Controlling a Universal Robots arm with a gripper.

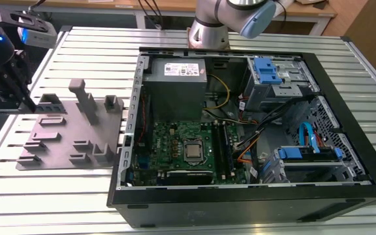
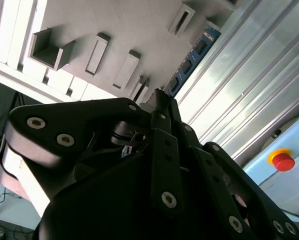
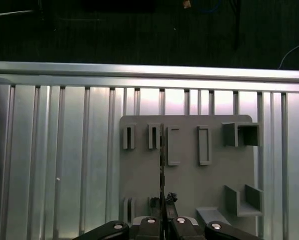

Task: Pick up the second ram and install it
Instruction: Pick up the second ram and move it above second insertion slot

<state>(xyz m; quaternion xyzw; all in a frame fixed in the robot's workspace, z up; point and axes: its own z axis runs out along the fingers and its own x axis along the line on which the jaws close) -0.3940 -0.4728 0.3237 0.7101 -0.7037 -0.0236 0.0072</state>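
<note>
The gripper [image 3: 164, 200] has its two fingers shut on the second ram [image 2: 195, 52]. The thin stick pokes out sideways from the fingertips. The grey tray [image 3: 189, 185] lies just beyond it. The open computer case [image 1: 253, 200] sits well apart from the gripper. The ram looks light, flat and stiff, but I think it would break or bend if squeezed hard. It seems best to hold it near one end, away from the edge that goes into the socket.
</note>
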